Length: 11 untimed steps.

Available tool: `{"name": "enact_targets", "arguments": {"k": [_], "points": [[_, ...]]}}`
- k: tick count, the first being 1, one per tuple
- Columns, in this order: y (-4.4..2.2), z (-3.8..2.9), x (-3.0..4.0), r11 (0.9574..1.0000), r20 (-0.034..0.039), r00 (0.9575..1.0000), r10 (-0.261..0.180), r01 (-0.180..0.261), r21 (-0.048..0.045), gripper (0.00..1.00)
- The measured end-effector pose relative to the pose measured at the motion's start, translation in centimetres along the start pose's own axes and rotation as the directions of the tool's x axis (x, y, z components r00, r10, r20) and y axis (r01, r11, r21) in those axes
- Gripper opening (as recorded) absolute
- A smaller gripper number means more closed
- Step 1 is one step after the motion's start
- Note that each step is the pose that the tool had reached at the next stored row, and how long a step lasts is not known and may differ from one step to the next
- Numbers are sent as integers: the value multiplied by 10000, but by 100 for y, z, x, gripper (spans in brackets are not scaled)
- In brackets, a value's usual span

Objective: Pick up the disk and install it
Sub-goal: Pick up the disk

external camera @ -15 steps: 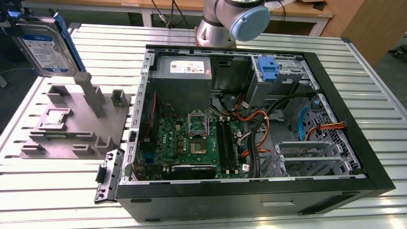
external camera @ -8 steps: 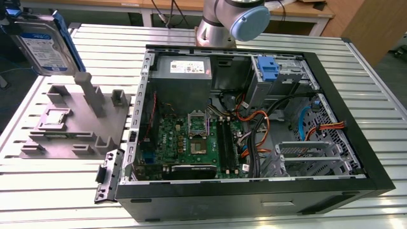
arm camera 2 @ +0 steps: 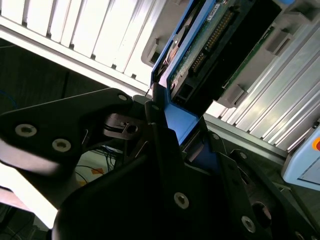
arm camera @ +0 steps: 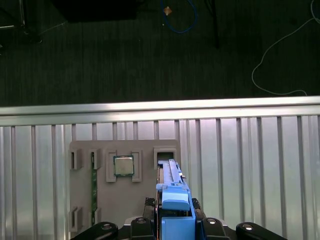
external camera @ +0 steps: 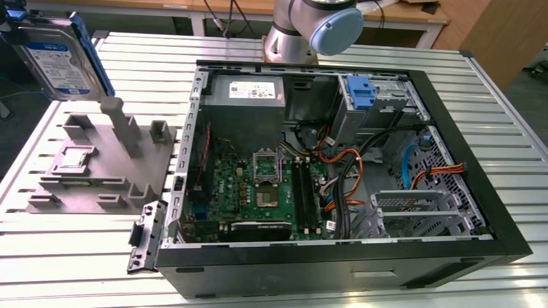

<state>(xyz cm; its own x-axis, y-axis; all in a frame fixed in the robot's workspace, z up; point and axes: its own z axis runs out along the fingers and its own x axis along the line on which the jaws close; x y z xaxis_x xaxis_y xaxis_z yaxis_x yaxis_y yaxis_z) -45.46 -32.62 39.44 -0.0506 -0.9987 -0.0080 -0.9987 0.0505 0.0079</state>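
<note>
The disk (external camera: 58,61), a silver-grey drive with a white-and-blue label in blue carrier rails, hangs on edge in the air at the exterior view's far left, above the grey fixture plate (external camera: 86,168). In the first wrist view my gripper (arm camera: 172,222) is shut on the blue carrier end of the disk (arm camera: 172,192), with a black finger on each side. The second wrist view looks along the fingers (arm camera 2: 156,117) at the disk's underside (arm camera 2: 215,47), where the circuit board and connector show.
The open computer case (external camera: 479,212) lies on the slatted metal table (external camera: 505,102). It holds a motherboard (external camera: 256,192), a grey power supply (external camera: 248,90) and a drive bay with a bare blue bracket (external camera: 363,96). A processor (arm camera: 123,165) and a memory stick (arm camera: 93,180) sit on the fixture plate (arm camera: 145,150). The arm's base (external camera: 296,32) stands behind the case.
</note>
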Motion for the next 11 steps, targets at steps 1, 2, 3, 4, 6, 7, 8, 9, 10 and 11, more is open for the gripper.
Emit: {"name": "enact_targets", "arguments": {"k": [1, 2, 3, 4, 6, 7, 8, 9, 10, 11], "points": [[0, -3, 0, 10000, 0, 10000, 0, 0, 1, 36], [0, -7, 0, 10000, 0, 10000, 0, 0, 0, 36], [0, -11, 0, 10000, 0, 10000, 0, 0, 0, 36], [0, -15, 0, 10000, 0, 10000, 0, 0, 1, 36], [0, -18, 0, 10000, 1, 10000, -4, 4, 1, 36], [0, -18, 0, 10000, 1, 10000, -12, 12, 2, 36], [0, -18, 0, 10000, 1, 10000, -31, 31, 2, 36], [0, -19, 0, 10000, 0, 10000, -63, 63, 1, 36], [0, -19, 0, 9999, -1, 9999, -110, 110, 0, 36], [0, -19, 0, 9999, -1, 9999, -138, 138, -1, 36]]}}
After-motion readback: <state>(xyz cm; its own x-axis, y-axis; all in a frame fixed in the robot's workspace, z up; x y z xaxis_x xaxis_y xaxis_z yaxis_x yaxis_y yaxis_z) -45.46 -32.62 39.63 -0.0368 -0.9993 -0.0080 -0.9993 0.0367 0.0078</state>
